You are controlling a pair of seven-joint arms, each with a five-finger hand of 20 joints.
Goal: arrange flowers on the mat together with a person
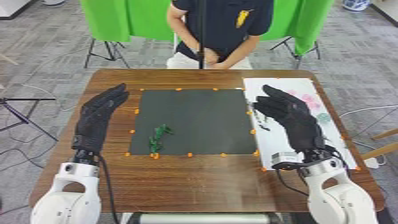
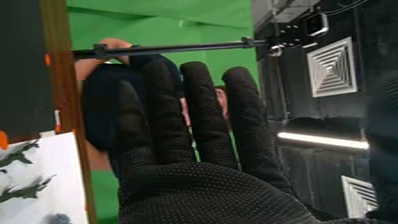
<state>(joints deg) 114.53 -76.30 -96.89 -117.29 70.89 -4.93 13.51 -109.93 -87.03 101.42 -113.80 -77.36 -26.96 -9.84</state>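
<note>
Hanging over the white sheet (image 1: pixel 253 86), the right hand (image 1: pixel 289 111) is held released and empty, its fingers (image 2: pixel 207 112) straight and slightly apart.
The left hand (image 1: pixel 99 111), also relaxed and unfilled, is held above the worktop (image 1: pixel 200 187), beside the dark mat (image 1: pixel 195 117) on its left side. On that mat, near its near-left corner, a green sprig (image 1: pixel 157 139) is laid, its length pointed toward the near edge. Pink blooms (image 1: pixel 311 99) and a pale green one (image 1: pixel 323 118) are seen on the sheet, just beside the mat's right edge, with dark sprigs (image 2: pixel 27 191) also shown there; whether these are painted or loose cannot be told. The mat is ringed by orange markers (image 1: pixel 190 155).
</note>
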